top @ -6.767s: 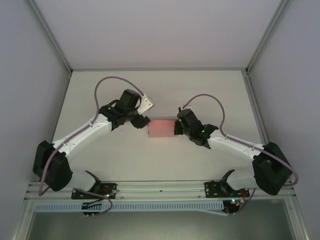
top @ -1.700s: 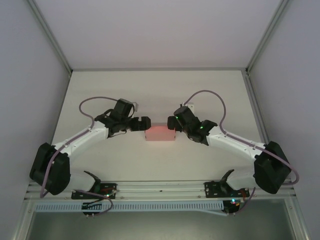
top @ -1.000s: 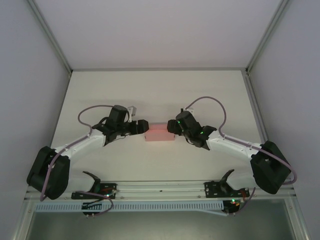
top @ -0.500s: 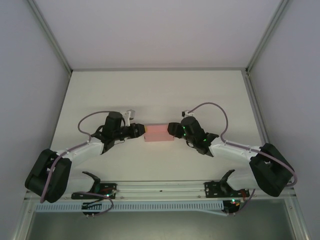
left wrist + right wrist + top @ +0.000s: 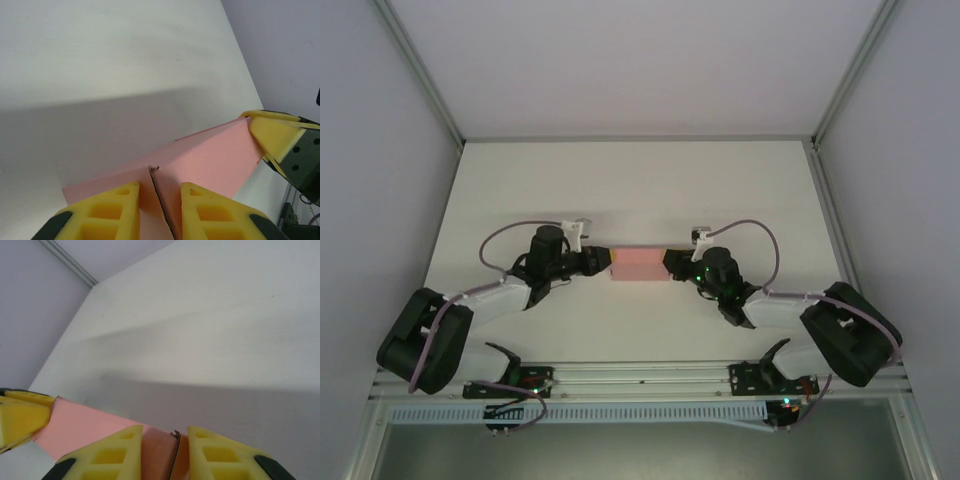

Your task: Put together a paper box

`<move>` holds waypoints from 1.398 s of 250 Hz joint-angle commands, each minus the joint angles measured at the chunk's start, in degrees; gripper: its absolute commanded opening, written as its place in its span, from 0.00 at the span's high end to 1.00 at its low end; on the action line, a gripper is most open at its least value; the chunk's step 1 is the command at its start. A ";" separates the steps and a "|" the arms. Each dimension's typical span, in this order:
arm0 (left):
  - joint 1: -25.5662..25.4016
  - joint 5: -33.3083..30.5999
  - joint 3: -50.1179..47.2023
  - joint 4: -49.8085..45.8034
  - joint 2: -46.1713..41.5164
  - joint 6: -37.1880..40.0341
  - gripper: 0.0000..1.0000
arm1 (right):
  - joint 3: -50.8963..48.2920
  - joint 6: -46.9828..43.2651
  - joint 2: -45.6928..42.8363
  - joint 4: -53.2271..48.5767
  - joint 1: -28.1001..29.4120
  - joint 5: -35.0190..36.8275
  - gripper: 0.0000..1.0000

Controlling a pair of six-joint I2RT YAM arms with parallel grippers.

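Note:
The paper box (image 5: 640,265) is a small pink rectangular box lying on the white table (image 5: 640,190), long side left to right. My left gripper (image 5: 607,262) is at its left end and my right gripper (image 5: 670,263) at its right end. In the left wrist view the yellow jaws of the left gripper (image 5: 160,200) are closed around the box's end, with a thin card edge (image 5: 155,177) standing between them. The right wrist view shows the same at the other end: the right gripper (image 5: 165,445) pinches the pink end, a flap edge (image 5: 175,437) between its pads.
White walls with metal corner posts (image 5: 420,70) enclose the table on three sides. The arms' bases and a rail (image 5: 640,375) run along the near edge. Bare tabletop lies behind and in front of the box.
My left gripper came in lower against the box's end and its jaws closed from wide to narrow around the pink card. The box shifted slightly toward the near edge and to the left.

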 commanded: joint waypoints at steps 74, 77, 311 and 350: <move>-1.52 -4.49 -9.34 -0.77 7.63 10.75 1.00 | -9.59 -11.57 15.06 9.66 -1.03 -4.81 1.00; -1.59 -4.63 -9.38 -0.79 7.63 10.74 1.00 | -9.68 -11.48 15.48 10.10 -1.10 -4.98 1.00; -3.44 -15.27 16.07 -30.75 2.87 13.32 0.38 | 23.35 -1.17 -0.01 -53.16 -3.60 3.11 0.54; -3.37 -18.02 22.02 -35.08 0.42 15.22 0.13 | 29.47 -1.62 -1.53 -58.09 -5.11 4.25 0.31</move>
